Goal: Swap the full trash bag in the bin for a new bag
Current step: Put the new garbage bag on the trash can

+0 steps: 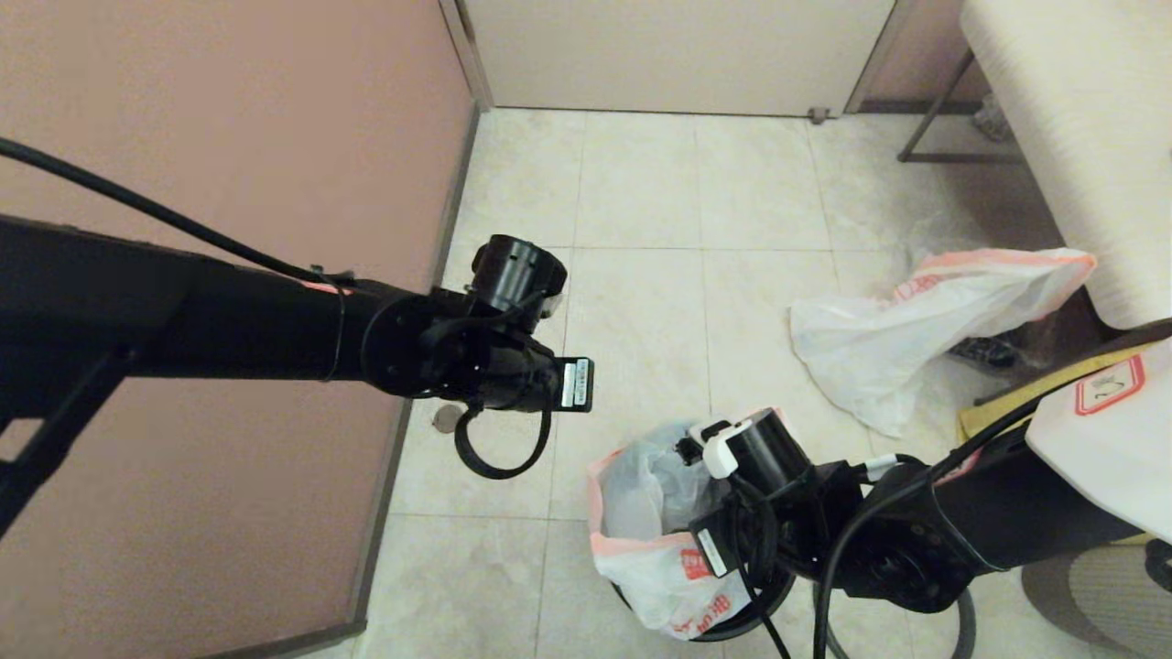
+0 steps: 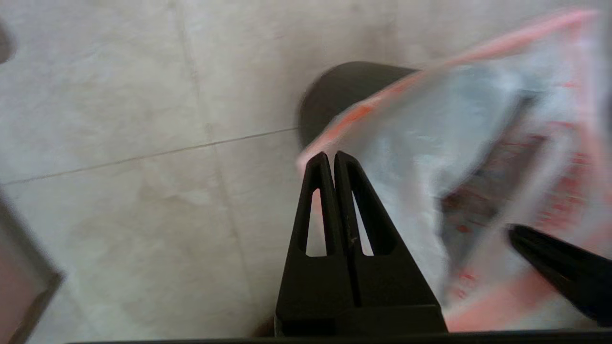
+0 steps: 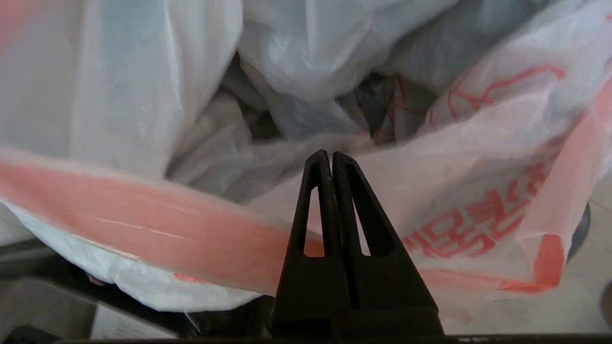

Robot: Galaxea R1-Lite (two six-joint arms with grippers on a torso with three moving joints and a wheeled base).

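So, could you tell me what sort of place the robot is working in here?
Probably a tiled washroom or utility corner: pale floor tiles, a pinkish partition wall, and a small waste bin lined with the new bag.

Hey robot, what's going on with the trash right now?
Both grippers shut: left gripper empty beside the bin, right gripper at the new bag. Full trash bag on floor.

new bag [image 1: 655, 540] sits open in bin [image 1: 732, 627], open floor [image 1: 641, 302] beyond
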